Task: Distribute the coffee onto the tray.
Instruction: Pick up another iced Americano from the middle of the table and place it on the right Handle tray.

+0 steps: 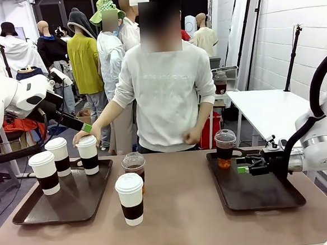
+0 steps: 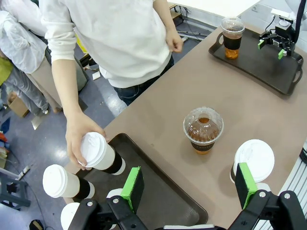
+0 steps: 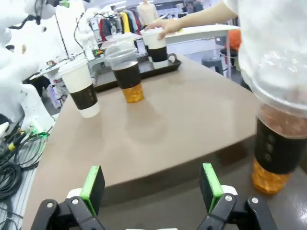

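Observation:
Three white sleeved coffee cups stand on the left tray (image 1: pixel 79 201); a person's hand (image 1: pixel 84 134) rests on the lid of the far one (image 1: pixel 88 154). Between the trays, a clear dome-lidded cup (image 1: pixel 134 168) and another white cup (image 1: pixel 130 199) stand on the table. A second clear cup (image 1: pixel 225 148) is on the right tray (image 1: pixel 258 191). My right gripper (image 1: pixel 242 166) hovers open and empty just right of it, low over the tray. My left gripper (image 2: pixel 189 187) hangs open and empty high above the left tray's inner edge (image 2: pixel 163 191).
The brown table (image 1: pixel 181 216) has free room between the trays and along its front edge. The person stands at the far side behind the middle. A white side table (image 1: pixel 269 109) is at the back right.

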You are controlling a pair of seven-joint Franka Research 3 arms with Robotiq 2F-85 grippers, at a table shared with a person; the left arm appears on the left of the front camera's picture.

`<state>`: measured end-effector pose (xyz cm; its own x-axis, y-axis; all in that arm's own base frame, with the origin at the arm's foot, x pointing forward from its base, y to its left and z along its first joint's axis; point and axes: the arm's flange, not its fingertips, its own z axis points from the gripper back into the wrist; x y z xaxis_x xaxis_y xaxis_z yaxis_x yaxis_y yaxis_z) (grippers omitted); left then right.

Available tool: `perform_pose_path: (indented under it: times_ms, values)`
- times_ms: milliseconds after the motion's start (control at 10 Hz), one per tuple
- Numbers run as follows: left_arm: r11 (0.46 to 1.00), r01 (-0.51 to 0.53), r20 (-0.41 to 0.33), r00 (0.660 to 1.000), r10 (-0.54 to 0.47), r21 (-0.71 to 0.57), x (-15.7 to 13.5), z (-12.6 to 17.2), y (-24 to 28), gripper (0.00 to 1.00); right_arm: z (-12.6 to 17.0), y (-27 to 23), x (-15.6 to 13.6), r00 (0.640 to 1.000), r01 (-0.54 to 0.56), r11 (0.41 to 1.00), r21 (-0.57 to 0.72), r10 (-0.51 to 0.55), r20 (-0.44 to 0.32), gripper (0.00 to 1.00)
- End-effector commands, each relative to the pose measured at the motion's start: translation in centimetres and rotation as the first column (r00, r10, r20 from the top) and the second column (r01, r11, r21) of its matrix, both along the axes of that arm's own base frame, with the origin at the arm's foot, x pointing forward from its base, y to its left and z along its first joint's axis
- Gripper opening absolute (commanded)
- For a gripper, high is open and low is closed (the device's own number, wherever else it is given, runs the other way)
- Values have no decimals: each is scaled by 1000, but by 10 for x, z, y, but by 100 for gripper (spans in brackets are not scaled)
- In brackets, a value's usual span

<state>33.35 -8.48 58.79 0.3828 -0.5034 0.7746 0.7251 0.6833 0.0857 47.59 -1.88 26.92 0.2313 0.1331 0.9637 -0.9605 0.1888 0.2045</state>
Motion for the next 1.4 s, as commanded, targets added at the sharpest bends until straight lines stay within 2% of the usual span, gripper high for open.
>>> perform_pose_path:
  times_ms: [0, 500, 900, 1300]
  values:
    - [1000, 1, -2, 1000, -1, -5, 0, 0, 1, 100, 1, 22, -5, 998, -58, 998, -28, 59, 28, 100]
    - [1000, 1, -2, 1000, -1, -5, 0, 0, 1, 100, -6, 68, 6, 984, -135, 989, -62, 141, 110, 100]
    - [1000, 1, -2, 1000, -1, -5, 0, 0, 1, 100, -11, 93, 19, 972, -150, 988, -27, 153, 179, 100]
    - [1000, 1, -2, 1000, -1, -5, 0, 0, 1, 100, -12, 87, 22, 979, -121, 993, 9, 118, 166, 100]
